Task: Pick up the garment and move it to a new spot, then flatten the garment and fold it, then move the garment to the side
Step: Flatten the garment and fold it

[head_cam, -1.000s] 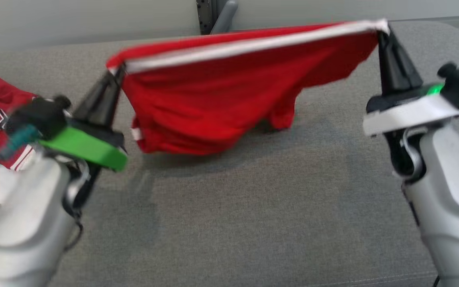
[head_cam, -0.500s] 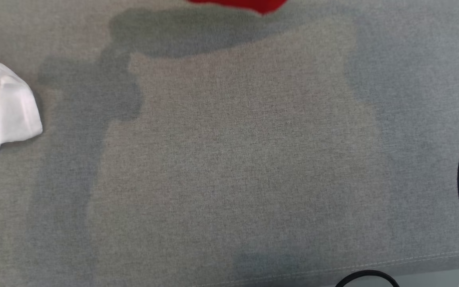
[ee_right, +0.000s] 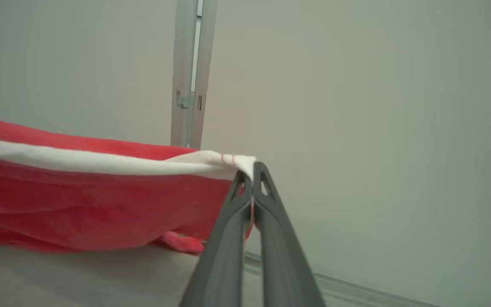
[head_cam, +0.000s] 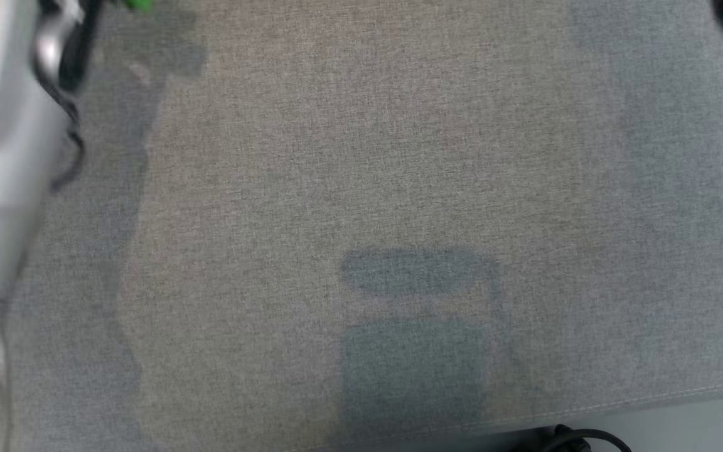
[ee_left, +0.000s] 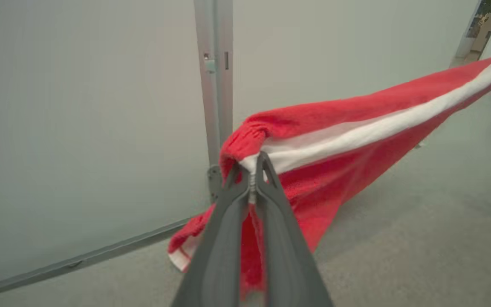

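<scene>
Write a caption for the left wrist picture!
Left gripper pinching a corner of the red garment, white band stretched taut above the grey surface.

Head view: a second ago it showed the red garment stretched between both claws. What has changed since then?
Mostly the camera moved: the head seems to have tipped down, so it now looks at the grey cushion nearer the robot. Nothing was let go. The left claw and right claw stay shut on the white-banded edge of the red garment, stretched between them as before.
</scene>
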Robot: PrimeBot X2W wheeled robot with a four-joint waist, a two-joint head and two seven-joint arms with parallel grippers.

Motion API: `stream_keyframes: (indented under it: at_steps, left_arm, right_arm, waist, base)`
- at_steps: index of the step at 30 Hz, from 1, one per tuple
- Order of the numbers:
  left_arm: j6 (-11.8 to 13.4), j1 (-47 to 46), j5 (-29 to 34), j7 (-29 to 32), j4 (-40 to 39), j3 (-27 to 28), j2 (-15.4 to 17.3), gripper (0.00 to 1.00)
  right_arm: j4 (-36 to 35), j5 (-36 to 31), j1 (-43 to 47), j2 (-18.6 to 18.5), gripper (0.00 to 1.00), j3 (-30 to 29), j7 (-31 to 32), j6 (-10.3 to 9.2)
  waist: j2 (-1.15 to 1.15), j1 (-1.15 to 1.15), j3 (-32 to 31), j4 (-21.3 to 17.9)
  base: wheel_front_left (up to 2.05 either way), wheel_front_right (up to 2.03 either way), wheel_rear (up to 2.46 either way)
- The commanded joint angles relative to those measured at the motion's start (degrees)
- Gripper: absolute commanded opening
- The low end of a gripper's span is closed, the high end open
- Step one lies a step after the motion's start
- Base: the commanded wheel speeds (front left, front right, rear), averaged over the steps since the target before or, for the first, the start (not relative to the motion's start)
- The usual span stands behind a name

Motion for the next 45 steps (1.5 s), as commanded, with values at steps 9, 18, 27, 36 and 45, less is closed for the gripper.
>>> stream_keyframes:
  at_steps: [9, 18, 27, 36, 45]
  left_arm:
    - [0.13, 25.17, -20.15, 1.41, -1.76, -13.51, 1.77, 0.00]
    - [0.14, 44.91, -27.44, 0.42, 0.52, -14.99, 0.81, 0.00]
    - [0.14, 59.40, -23.64, 0.49, -1.64, -10.71, 0.17, 0.00]
    - [0.16, 73.16, -15.62, -0.06, -5.00, 0.77, -1.66, 0.00]
    - [0.16, 77.58, -9.36, -0.13, -8.33, 7.52, -4.48, 0.00]
  right_arm:
    - [-3.83, 7.50, 29.24, -2.31, 0.00, 0.98, -0.15, -0.10]
    - [-4.35, 7.44, 47.35, -1.04, 0.00, 0.96, -0.16, -0.12]
    - [-3.16, 7.65, 57.70, -0.84, 0.00, 4.65, -0.16, -0.12]
    - [-3.69, 9.41, 70.27, -0.11, 0.00, 6.80, -0.16, -0.12]
    - [-7.73, 9.24, 73.27, -2.03, 0.00, 4.32, -0.16, -0.13]
  waist:
    - [0.00, -0.02, -8.45, -1.90]
    - [0.00, -0.02, -20.12, -1.96]
    - [0.00, -0.02, -30.10, -1.12]
    - [0.00, -0.02, -37.04, -1.05]
    - [0.00, -0.02, -36.61, 0.17]
  base:
    - [0.00, 0.00, 0.00]
    - [0.00, 0.00, 0.00]
    - [0.00, 0.00, 0.00]
    - [0.00, 0.00, 0.00]
    - [0.00, 0.00, 0.00]
